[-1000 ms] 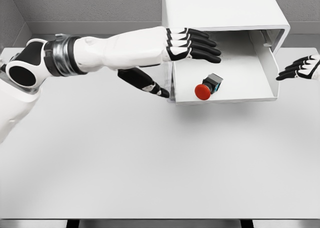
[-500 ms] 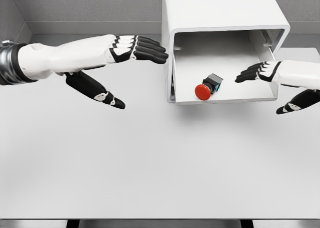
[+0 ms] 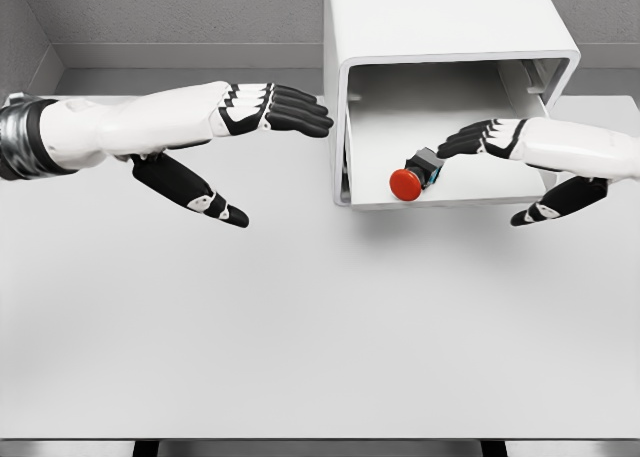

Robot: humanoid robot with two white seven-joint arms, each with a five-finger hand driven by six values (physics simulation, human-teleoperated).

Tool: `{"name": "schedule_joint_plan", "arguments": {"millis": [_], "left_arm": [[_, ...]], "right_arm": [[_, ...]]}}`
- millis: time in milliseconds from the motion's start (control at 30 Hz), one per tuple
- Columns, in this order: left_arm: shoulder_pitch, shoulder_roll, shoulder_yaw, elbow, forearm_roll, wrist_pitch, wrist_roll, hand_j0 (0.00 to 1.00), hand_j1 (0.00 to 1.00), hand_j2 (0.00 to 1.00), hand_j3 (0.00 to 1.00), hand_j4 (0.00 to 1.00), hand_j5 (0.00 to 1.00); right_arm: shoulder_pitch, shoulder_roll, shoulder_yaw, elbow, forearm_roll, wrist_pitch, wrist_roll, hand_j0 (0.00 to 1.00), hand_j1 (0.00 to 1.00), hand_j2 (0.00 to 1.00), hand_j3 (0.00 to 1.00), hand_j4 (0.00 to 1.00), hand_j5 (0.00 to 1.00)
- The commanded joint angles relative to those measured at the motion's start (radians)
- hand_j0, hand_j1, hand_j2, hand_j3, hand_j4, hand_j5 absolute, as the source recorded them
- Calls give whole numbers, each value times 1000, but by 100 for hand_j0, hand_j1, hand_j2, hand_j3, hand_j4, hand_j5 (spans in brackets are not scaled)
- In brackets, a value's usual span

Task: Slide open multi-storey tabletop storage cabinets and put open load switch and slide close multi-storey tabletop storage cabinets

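Load switch (image 3: 414, 175) lies in the open cabinet drawer (image 3: 450, 167). Right robot hand (image 3: 478, 139), fingers extended and empty, reaches just beside it. Left robot hand (image 3: 262, 112) wide, over tabletop (image 3: 300, 317).

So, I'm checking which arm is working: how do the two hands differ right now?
The right hand reaches into the open drawer, fingertips at the switch; the left hand hovers outside, left of the cabinet. Both have fingers extended, thumbs hanging below, holding nothing.

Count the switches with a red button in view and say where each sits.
1. The load switch lies in the pulled-out drawer of the cabinet, near its front edge, red button facing forward. The right hand reaches just beside it. Others could be hidden inside closed drawers.
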Motion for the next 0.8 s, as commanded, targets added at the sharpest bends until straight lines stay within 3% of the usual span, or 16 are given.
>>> {"name": "schedule_joint_plan", "arguments": {"millis": [0,267,633,767], "left_arm": [[0,1,1,0,7,3,0,100,100,100,100,100,100],[6,0,2,0,4,3,0,100,100,100,100,100,100],[5,-2,1,0,4,3,0,100,100,100,100,100,100],[6,-2,1,0,3,3,0,100,100,100,100,100,100]], "right_arm": [[0,7,-1,0,-4,3,1,100,100,100,100,100,100],[12,57,0,13,10,3,1,100,100,100,100,100,100],[11,68,-21,109,53,3,2,100,100,100,100,100,100],[9,71,-30,112,77,3,1,100,100,100,100,100,100]]}}
